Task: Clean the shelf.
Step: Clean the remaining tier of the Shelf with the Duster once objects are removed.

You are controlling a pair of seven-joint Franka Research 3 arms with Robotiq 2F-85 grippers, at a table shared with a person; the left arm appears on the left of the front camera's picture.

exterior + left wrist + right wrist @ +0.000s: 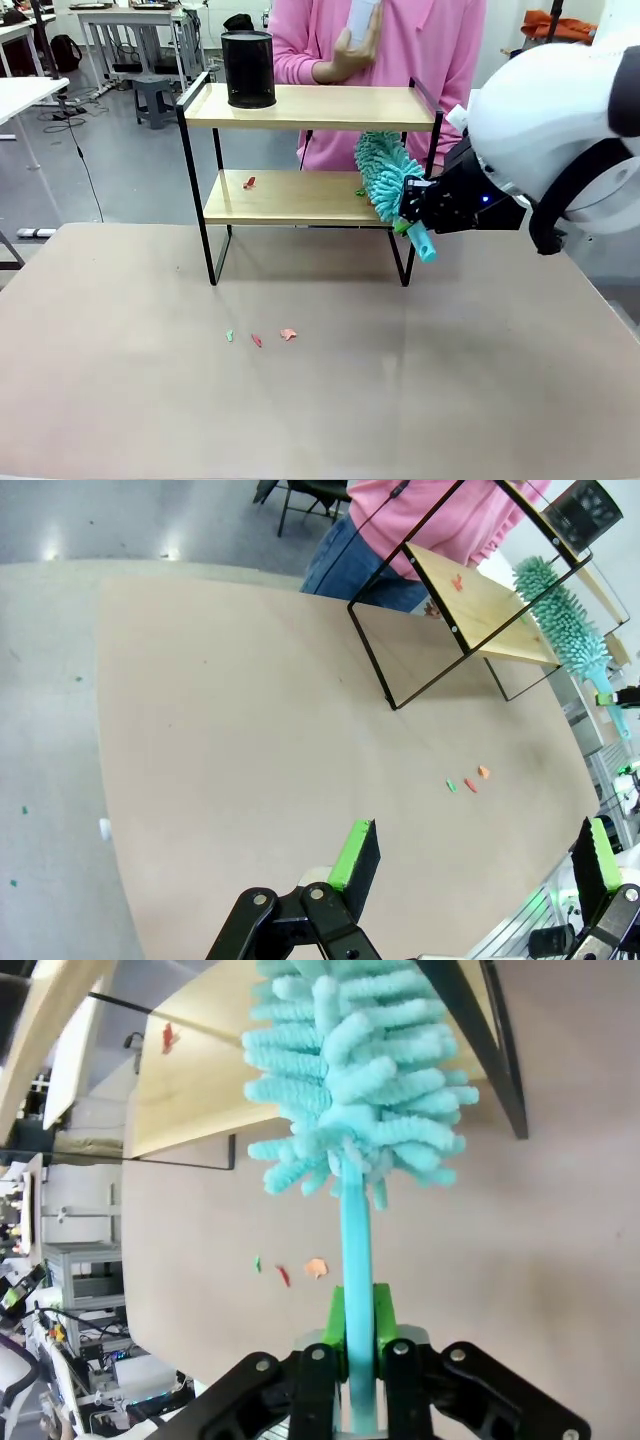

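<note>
Directions are read on the front view, with 12 o'clock toward the person.

1. Shelf (300,107): a two-tier rack of light wooden boards on a thin black frame. It stands on the tabletop (450,380) at 12 o'clock from the tabletop centre, close to the far edge.
2. Upper board: carries a black cylindrical container (248,68) at its 9 o'clock end.
3. Lower board (290,197): carries one small red scrap (249,183) toward its 9 o'clock end.
4. Right tool (420,215): comes in from 3 o'clock. Its jaws are clamped on the handle (357,1260) of a teal duster (385,175), with the green pads (335,1325) on either side of the handle.
5. Duster head: sits between the two boards at the 3 o'clock end of the shelf, beside the frame post. Whether the fibres press on the lower board cannot be told.
6. Left tool (478,850): jaws stand wide apart with nothing between them, above the tabletop and well apart from the shelf.
7. Loose scraps (258,338): three small pieces (green, red, orange) lie in a row on the tabletop at 6 o'clock from the shelf's 9 o'clock legs, apart from the frame.
8. Person (420,50): stands at 12 o'clock behind the shelf in a pink top, with one hand (345,62) raised around a white object (360,20).
</note>
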